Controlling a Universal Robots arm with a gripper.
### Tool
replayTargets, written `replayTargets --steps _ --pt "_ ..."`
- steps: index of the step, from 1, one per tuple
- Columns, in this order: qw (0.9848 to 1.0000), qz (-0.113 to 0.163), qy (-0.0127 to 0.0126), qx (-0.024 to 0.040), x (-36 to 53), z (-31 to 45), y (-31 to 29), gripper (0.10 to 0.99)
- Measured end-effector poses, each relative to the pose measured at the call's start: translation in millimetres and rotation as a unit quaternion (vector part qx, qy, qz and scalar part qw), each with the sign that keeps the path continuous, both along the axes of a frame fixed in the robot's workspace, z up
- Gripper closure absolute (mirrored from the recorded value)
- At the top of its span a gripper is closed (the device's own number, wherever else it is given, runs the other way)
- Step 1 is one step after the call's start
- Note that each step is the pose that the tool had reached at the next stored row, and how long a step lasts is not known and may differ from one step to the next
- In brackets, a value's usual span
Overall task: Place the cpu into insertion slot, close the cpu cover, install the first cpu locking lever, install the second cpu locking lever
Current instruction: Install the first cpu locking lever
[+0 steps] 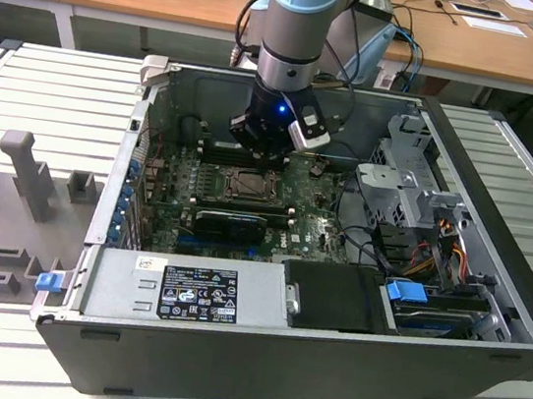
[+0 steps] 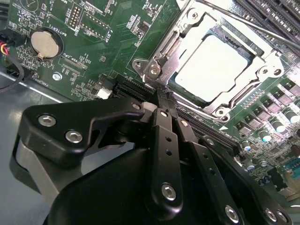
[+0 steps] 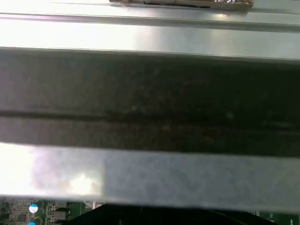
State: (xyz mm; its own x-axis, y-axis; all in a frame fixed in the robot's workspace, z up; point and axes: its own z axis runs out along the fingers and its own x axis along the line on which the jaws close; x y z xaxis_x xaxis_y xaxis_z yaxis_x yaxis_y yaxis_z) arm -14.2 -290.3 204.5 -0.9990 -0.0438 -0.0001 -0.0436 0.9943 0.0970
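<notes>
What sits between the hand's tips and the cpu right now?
In the second wrist view, the hand sits shut at the socket's edge. Between it and the cpu lies the cpu cover, its metal frame edge with a screw.

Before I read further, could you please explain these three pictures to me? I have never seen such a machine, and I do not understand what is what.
The exterior view is taken by a camera off the arm. It shows a robot arm reaching down into an open computer case on a metal table. At the arm's end is its hand, above the green circuit board.

The other two pictures come from cameras riding near the wrist. In the second wrist view, the black hand is shut, holding nothing, right beside the insertion slot. The cpu already lies there, with the cpu cover closed around it. The first wrist view looks mostly at the case's metal wall.
</notes>
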Motion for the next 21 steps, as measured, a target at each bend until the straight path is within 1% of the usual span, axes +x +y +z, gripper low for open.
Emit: replayTargets --steps 5,9,11,14,16,17,19,21 --pt "1.0000 0.000 -0.0002 -0.0039 0.1 -1.5 0.1 0.980" --pt "1.0000 0.000 -0.0001 -0.0046 0.0 -2.9 0.0 0.980" --pt "1.0000 0.000 0.0000 -0.0033 0.1 -3.0 -0.1 0.980" --pt "1.0000 0.001 -0.0002 0.0025 0.3 -3.2 0.1 0.980" --pt "1.0000 0.001 -0.0002 0.0025 0.4 0.2 0.1 0.980" --pt "1.0000 0.001 -0.0001 0.0024 0.4 4.4 0.1 0.980" --pt "1.0000 0.001 -0.0001 0.0024 0.3 9.9 0.0 0.980" --pt "1.0000 0.001 -0.0002 0.0026 0.4 10.6 0.0 0.980"
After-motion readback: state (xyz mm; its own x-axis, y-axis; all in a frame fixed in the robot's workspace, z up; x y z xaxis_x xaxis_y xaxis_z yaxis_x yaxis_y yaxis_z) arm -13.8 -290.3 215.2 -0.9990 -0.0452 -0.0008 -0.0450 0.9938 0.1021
